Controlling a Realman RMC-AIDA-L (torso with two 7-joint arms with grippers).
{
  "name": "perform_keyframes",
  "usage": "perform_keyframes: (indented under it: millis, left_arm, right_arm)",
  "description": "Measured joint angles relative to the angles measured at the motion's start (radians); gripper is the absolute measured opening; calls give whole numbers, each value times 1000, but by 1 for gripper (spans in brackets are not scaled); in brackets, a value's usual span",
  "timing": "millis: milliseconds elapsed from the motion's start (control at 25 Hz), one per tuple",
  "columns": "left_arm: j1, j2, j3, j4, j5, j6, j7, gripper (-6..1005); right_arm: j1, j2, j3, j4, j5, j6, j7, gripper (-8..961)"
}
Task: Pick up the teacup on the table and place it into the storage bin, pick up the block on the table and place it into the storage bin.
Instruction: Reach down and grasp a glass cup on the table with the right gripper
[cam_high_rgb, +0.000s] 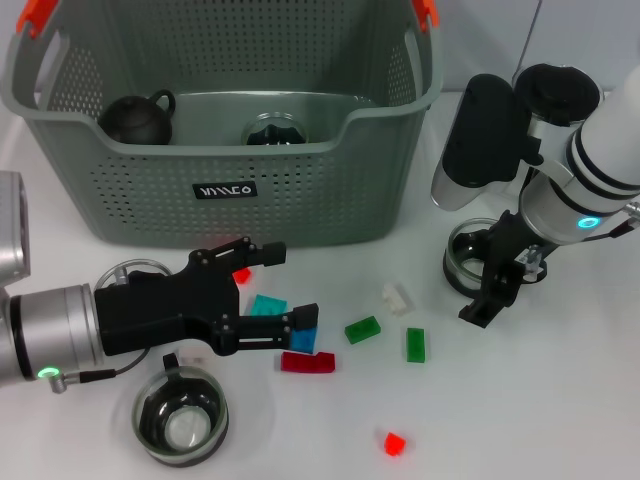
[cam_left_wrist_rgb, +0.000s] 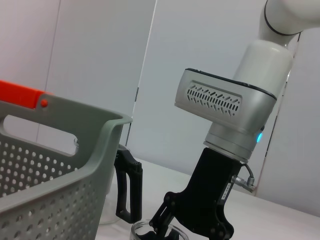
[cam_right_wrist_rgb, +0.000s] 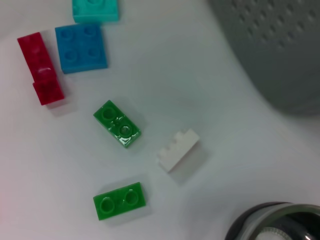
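Currently we are lowering the right gripper (cam_high_rgb: 495, 285), jaws apart, over the teacup (cam_high_rgb: 468, 256) beside the storage bin (cam_high_rgb: 300, 190); we are centering one finger inside the rim. The left gripper (cam_high_rgb: 275, 290) is hovering spread above the blocks (cam_high_rgb: 308, 362).

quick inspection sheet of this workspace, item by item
surface: white table, bare at the near right
job's things: bin at the back holds a dark teapot and a glass cup; three glass cups on the table; loose blocks in the middle
clutter: nothing seen
grippers: left gripper open over the blocks; right gripper at the right cup, fingers around its rim
cables: thin cable by the left wrist
surroundings: white wall panels
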Motion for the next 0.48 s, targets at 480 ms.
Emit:
perform_keyframes:
  millis: [480]
  left_arm:
    - [2,0,0,0,1,-8,0,921]
  right_arm:
    - [-1,5,-64,2,12,7,36,738]
